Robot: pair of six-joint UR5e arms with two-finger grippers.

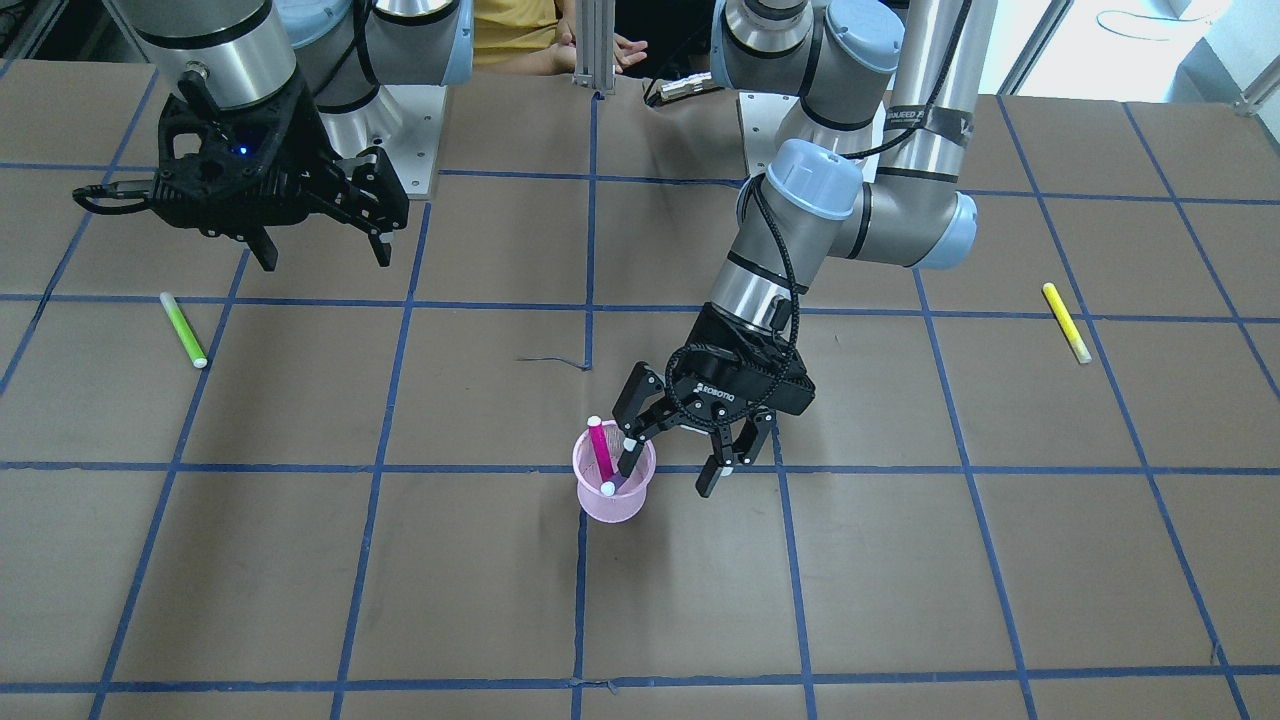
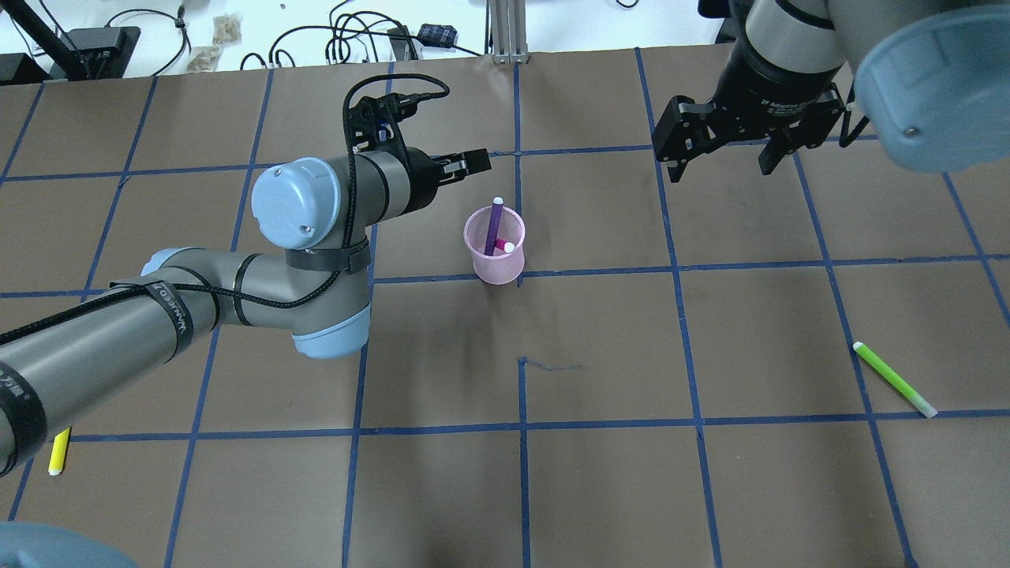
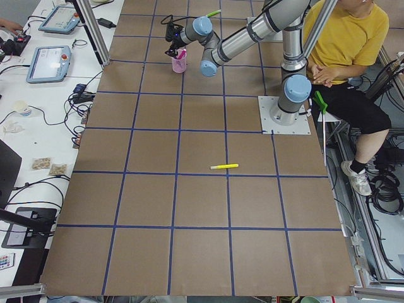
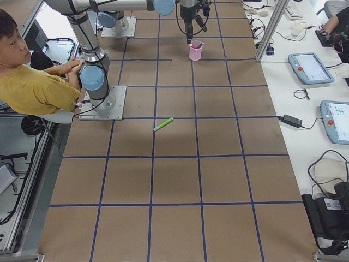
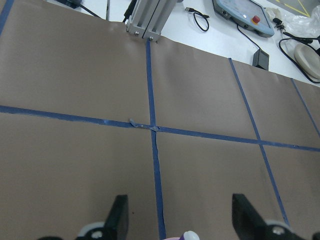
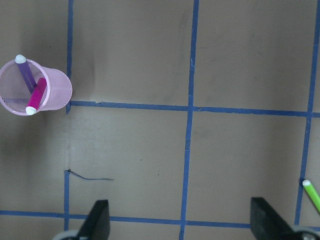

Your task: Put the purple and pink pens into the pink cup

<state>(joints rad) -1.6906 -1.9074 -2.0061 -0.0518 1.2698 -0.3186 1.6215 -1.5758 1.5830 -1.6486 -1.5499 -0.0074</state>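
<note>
The pink mesh cup (image 1: 613,492) stands upright near the table's middle. It also shows in the overhead view (image 2: 495,256) and the right wrist view (image 6: 52,95). A pink pen (image 1: 600,450) and a purple pen (image 2: 495,223) both stand tilted inside it, white caps up. My left gripper (image 1: 672,468) is open and empty, close beside the cup, with both fingers above its rim. In the left wrist view (image 5: 182,220) the jaws stand wide apart over a white cap (image 5: 190,235). My right gripper (image 1: 325,255) is open and empty, raised well away from the cup.
A green pen (image 1: 183,329) lies on the table on my right side. A yellow pen (image 1: 1066,322) lies on my left side. A person in a yellow shirt (image 3: 344,38) sits behind the robot bases. Blue tape lines grid the brown table.
</note>
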